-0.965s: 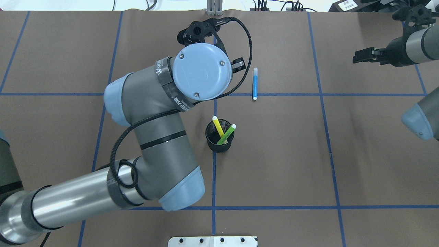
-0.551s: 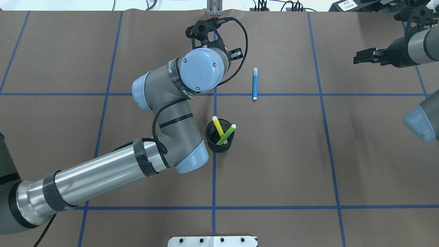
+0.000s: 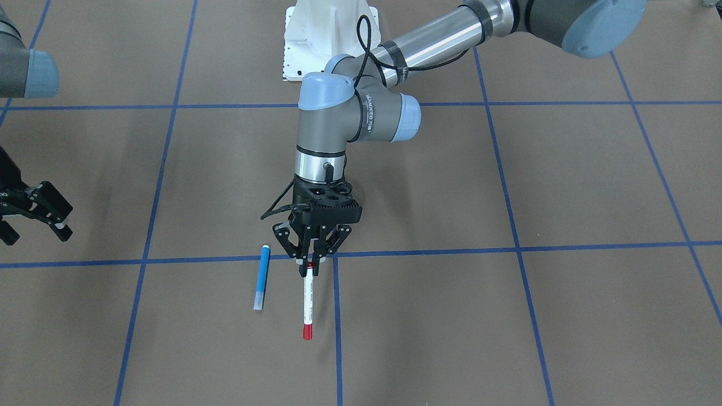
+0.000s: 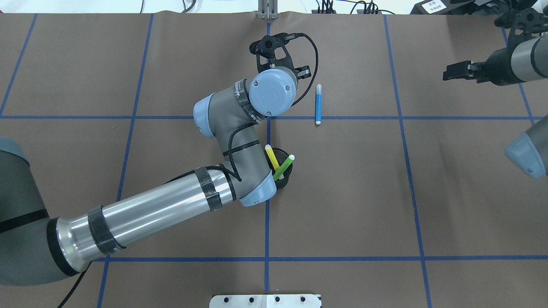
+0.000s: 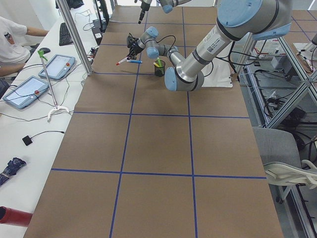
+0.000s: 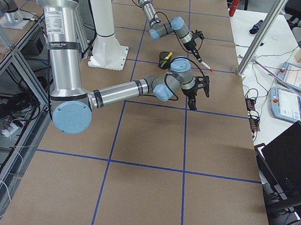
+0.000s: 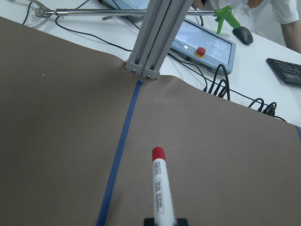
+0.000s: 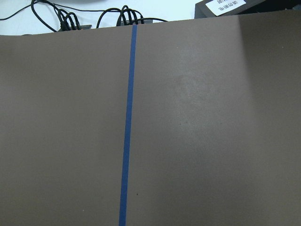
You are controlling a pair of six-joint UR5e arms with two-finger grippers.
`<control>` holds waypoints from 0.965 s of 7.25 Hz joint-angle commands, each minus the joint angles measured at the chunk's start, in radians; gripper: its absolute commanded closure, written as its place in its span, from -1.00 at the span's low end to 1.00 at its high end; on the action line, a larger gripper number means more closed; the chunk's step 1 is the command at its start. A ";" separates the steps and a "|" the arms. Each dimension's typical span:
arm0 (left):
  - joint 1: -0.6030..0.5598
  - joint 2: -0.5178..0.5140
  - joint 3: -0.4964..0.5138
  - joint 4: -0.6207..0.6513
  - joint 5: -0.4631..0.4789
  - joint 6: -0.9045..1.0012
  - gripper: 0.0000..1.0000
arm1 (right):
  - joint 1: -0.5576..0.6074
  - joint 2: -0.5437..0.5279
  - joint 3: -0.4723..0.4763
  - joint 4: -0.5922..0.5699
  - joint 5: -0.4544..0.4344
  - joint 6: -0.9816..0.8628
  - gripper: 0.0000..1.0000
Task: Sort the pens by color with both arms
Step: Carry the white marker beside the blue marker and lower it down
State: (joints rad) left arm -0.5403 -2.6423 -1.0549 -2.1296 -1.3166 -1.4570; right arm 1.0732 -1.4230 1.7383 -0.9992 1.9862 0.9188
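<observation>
My left gripper [image 3: 308, 265] is shut on the white pen with the red cap [image 3: 307, 307]. It holds the pen low over the table, red cap pointing away from the robot, as the left wrist view [image 7: 160, 188] also shows. The blue pen [image 4: 318, 105] lies flat on the table just beside it [image 3: 261, 276]. The yellow pen [image 4: 271, 156] and the lime-green pen [image 4: 284, 166] stand in the black mesh cup [image 4: 283, 179]. My right gripper [image 3: 34, 220] hangs open and empty far off to the right [image 4: 456, 70].
My left arm's elbow [image 4: 257, 194] overlaps the cup's left side in the overhead view. A metal post [image 7: 150, 37] stands at the table's far edge, with tablets and cables beyond. Blue tape lines [image 8: 127, 122] grid the brown table.
My left arm has stretched forward and to the right, and its wrist now sits closer to the blue pen and lower. The right gripper has barely shifted.
</observation>
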 commanded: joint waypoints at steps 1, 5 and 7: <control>0.003 -0.007 0.021 0.000 0.002 0.001 1.00 | 0.001 -0.004 -0.002 0.001 0.000 0.000 -0.99; 0.016 -0.007 0.023 0.000 -0.001 0.001 0.18 | -0.001 -0.004 -0.003 0.001 0.000 0.000 -0.99; 0.017 -0.002 0.021 0.000 -0.003 0.001 -0.97 | -0.001 -0.004 -0.003 0.001 0.000 0.000 -0.99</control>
State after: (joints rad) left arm -0.5241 -2.6468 -1.0326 -2.1292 -1.3180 -1.4558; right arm 1.0724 -1.4266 1.7346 -0.9987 1.9863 0.9189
